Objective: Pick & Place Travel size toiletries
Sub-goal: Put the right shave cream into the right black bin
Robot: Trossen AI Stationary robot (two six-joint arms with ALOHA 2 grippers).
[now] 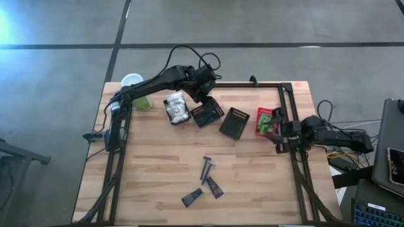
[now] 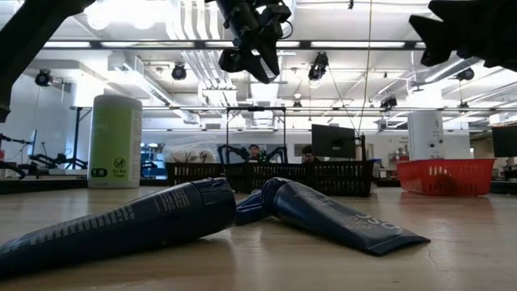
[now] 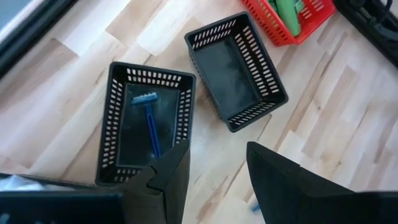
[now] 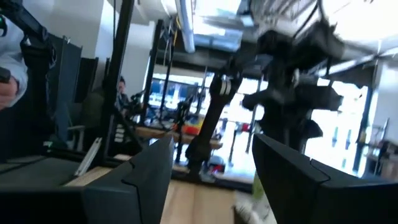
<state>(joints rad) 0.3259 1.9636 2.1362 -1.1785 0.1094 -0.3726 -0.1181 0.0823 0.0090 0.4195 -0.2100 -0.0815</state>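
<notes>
My left gripper [image 1: 204,99] hangs open above a black basket [image 1: 207,113]; nothing is between its fingers [image 3: 168,180]. A blue razor [image 3: 149,121] lies flat on that basket's floor. Beside it a second black basket [image 3: 267,74] holds nothing. White crinkly packets [image 1: 177,108] lie in a third black basket to the left of the others. Green tubes [image 3: 289,12] lie in the red basket [image 1: 265,120]. Dark tubes [image 1: 213,186] lie flat on the table's near middle, close up in the low view [image 2: 129,222]. My right gripper [image 4: 211,149] is open, raised at the right edge near the red basket.
A tall pale-green canister with a white lid [image 1: 136,91] stands at the far left corner. A dark frame [image 1: 287,107] runs along the table's far and right sides. Blue razors lie between the baskets and the dark tubes. People sit in the room behind the table.
</notes>
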